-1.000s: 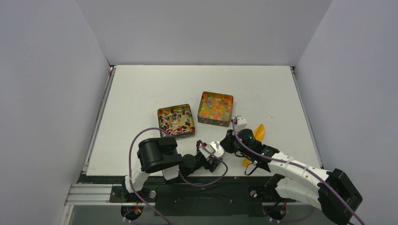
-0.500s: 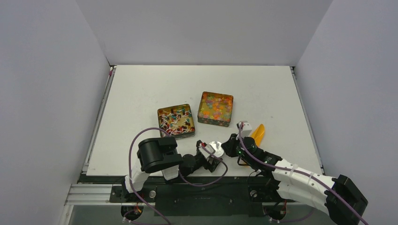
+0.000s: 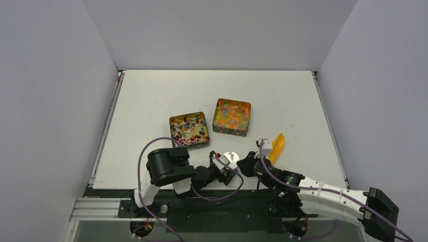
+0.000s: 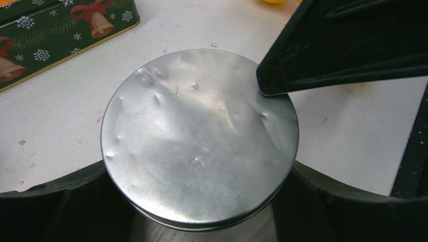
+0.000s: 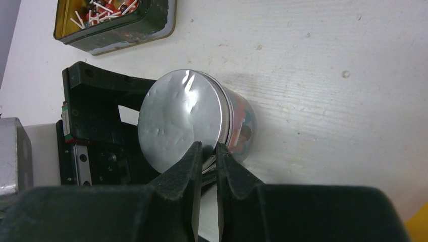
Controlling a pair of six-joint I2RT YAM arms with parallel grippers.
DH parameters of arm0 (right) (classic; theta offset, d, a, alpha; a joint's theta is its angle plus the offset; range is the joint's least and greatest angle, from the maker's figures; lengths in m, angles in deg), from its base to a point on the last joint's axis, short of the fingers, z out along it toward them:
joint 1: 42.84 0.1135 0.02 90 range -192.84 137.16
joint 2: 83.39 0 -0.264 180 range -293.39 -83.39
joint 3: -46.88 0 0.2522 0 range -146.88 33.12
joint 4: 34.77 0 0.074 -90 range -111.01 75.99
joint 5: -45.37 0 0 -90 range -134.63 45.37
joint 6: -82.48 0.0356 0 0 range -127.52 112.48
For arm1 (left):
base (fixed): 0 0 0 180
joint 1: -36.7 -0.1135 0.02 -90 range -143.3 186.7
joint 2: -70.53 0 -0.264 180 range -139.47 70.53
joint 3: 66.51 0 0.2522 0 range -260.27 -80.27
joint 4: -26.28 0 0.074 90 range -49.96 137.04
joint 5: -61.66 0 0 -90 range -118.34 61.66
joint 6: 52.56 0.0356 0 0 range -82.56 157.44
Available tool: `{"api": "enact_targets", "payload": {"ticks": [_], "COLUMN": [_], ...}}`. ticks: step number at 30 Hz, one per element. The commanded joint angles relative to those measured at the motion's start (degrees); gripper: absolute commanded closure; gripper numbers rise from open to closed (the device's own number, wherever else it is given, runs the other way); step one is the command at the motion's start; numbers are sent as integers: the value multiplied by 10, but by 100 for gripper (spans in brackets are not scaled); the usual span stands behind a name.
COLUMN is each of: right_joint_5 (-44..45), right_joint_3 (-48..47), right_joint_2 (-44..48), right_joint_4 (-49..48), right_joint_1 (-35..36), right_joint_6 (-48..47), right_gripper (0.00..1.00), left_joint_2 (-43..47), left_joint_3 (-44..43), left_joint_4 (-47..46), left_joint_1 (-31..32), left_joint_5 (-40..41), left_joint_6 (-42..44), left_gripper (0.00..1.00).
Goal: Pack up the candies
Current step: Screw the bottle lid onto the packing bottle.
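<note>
The left gripper [image 3: 226, 166] clasps a small round jar [image 5: 241, 128], clear-walled and capped with a dented, shiny metal lid [image 4: 199, 133]. The right gripper [image 5: 208, 151], nearly pressed together, pinches the lid's thin rim. The candies [image 3: 188, 128] fill two square containers on the matte white surface [image 3: 166, 91]: wrapped pieces in the left tin [image 3: 170, 123], glossy jelly candies in the right tin [image 3: 229, 131]. A smooth orange scoop [image 3: 276, 143] lies nearby.
</note>
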Motion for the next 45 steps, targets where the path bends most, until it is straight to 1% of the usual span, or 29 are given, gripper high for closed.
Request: {"api": "enact_targets", "payload": {"ticks": [1,7,11,15,17,19,22,26,28,33,35,36,37,38,40,45], "right_joint_5": [-174,-147,-116,-40,19,57,97,127,128,114,109,106,105,103,100,82], "right_joint_3": [2,-28,-60,-103,-124,-142,-164,-179,-180,-165,-158,-155,-153,-151,-149,-145], "right_joint_2": [-8,8,27,54,65,75,95,112,116,119,120,121,124,126,131,142], "right_joint_4": [24,65,124,231,301,338,369,389,389,365,357,355,352,352,350,341], "right_joint_1": [82,99,99,97,96,93,90,76,69,57,51,47,45,40,32,4], "right_joint_6": [82,79,62,41,30,25,17,1,-4,-13,-16,-19,-20,-24,-31,-51], "right_gripper": [93,93,91,87,87,86,77,71,68,62,59,57,55,54,52,50], "left_joint_2": [-65,-62,-60,-59,-58,-56,-50,-34,-25,-1,4,7,8,10,14,36], "left_joint_3": [25,27,30,31,31,31,33,38,38,23,18,17,15,14,12,12], "left_joint_4": [-64,-64,-64,-64,-63,-63,-63,-59,-50,0,19,28,32,41,51,97], "left_joint_1": [-20,-20,-20,-20,-20,-20,-20,-19,-18,-11,-6,-3,0,1,6,20], "left_joint_5": [27,26,30,30,30,29,26,27,29,27,33,36,40,42,48,69], "left_joint_6": [-63,-63,-64,-63,-63,-63,-64,-69,-72,-78,-79,-78,-78,-78,-78,-79], "left_gripper": [66,66,66,65,65,64,60,53,44,37,31,12,4,2,3,4]}}
